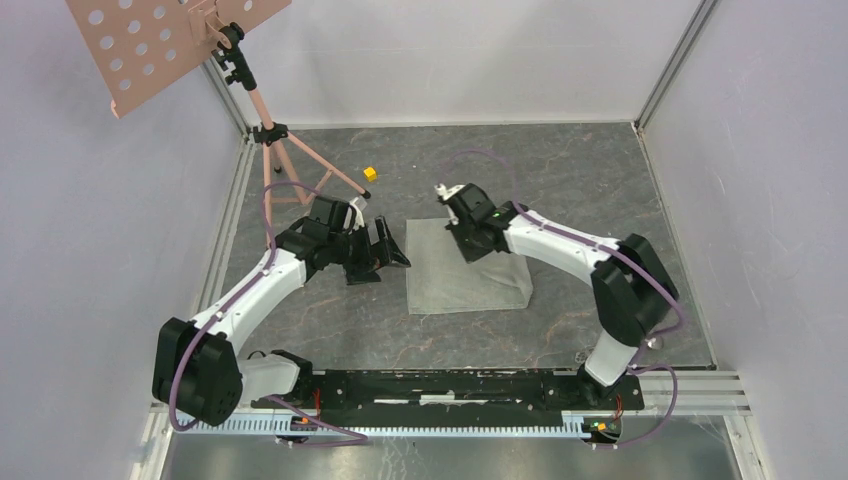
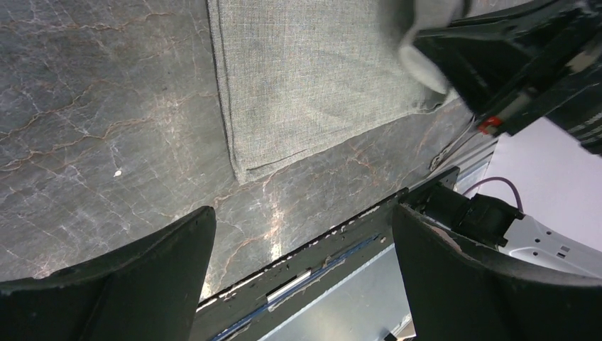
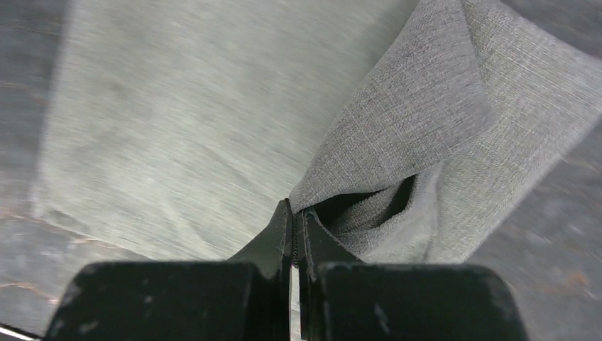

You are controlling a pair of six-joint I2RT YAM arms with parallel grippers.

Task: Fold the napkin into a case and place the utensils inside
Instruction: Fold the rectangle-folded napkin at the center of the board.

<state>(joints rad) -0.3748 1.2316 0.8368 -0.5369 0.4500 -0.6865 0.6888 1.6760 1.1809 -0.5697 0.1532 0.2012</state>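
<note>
My right claw [image 3: 292, 238] is pressed together on a raised fold of the napkin [image 3: 426, 121]. The rest of the cloth lies flat on the counter [image 1: 560, 180] between my two arms. That wrist view is blurred, so I think it is a corner I hold. My left claw [image 2: 302, 227] hangs with its jaws wide apart just beside the napkin's left edge, holding nothing.

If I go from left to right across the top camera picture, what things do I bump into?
Pink stand with holes, open black left gripper, pale grey-green cloth napkin, right arm's black elbow.
</note>
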